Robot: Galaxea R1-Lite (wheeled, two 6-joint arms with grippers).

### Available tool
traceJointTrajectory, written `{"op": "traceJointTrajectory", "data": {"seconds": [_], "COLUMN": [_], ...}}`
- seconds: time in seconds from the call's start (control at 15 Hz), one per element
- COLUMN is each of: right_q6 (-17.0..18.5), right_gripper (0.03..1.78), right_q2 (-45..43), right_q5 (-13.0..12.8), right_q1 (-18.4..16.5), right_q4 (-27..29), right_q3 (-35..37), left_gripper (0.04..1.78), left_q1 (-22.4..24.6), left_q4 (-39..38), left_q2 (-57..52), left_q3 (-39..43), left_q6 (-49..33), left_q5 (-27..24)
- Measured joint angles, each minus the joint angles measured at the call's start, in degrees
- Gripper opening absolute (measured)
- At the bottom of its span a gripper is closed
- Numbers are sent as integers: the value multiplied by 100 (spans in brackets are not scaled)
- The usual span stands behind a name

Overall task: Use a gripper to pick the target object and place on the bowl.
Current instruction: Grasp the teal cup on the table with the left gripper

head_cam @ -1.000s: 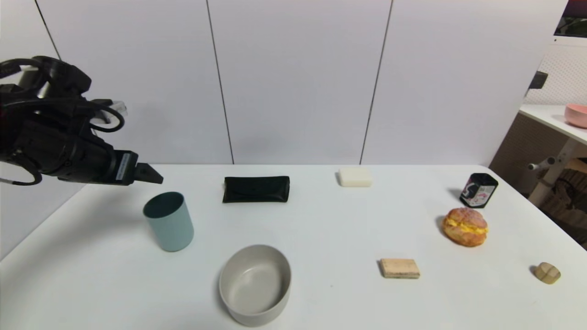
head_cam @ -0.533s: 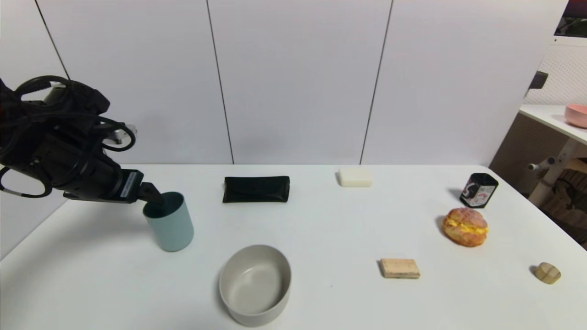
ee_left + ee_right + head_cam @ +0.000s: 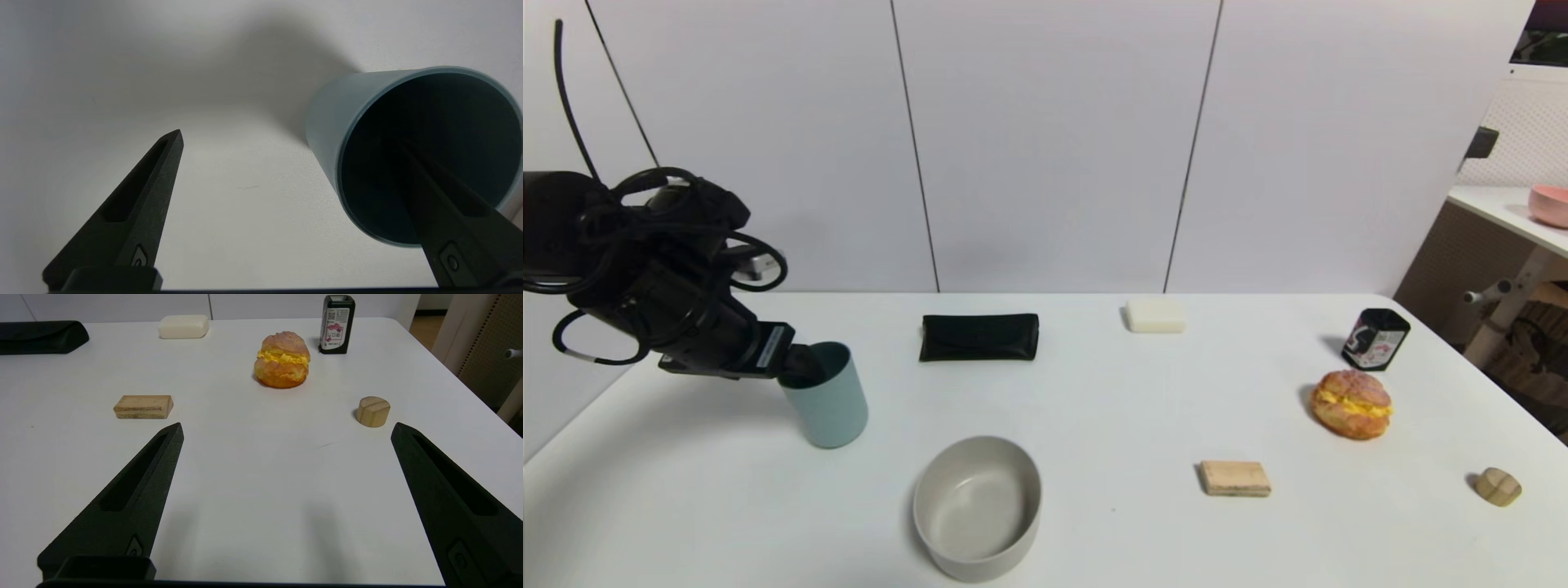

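The pale blue-grey tumbler (image 3: 829, 408) stands upright at the table's left, behind and to the left of the grey-beige bowl (image 3: 980, 563). My left gripper (image 3: 799, 364) is at the tumbler's left rim and is open. In the left wrist view the left gripper (image 3: 286, 136) straddles the tumbler's (image 3: 327, 110) wall: one finger reaches inside its dark mouth, the other finger (image 3: 135, 204) stays well outside over the bare table. My right gripper (image 3: 286, 430) is open and empty above the table's front right; it does not show in the head view.
A black pouch (image 3: 978, 336) and a white soap bar (image 3: 1155, 315) lie at the back. A black printed tin (image 3: 1374, 339), a cream bun (image 3: 1351, 403), a wooden block (image 3: 1235, 478) and a round wooden piece (image 3: 1497, 486) sit on the right. A pink bowl (image 3: 1548, 204) is on a side table.
My left gripper has come down and to the right, from above the tumbler to its rim, and one finger has gone into its mouth. The tumbler has not moved.
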Motion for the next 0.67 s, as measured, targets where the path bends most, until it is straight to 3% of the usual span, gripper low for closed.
{"op": "traceJointTrajectory", "data": {"seconds": [0.67], "right_q6": [1], "right_gripper": [175], "right_q2": [0], "right_q5": [0], "right_q1": [0], "right_q4": [0], "right_q3": [0], "left_gripper": [171], "left_q1": [15], "left_q4": [-13], "left_q2": [185], "left_q3": [-21], "left_q6": [0], "left_q5": [7]}}
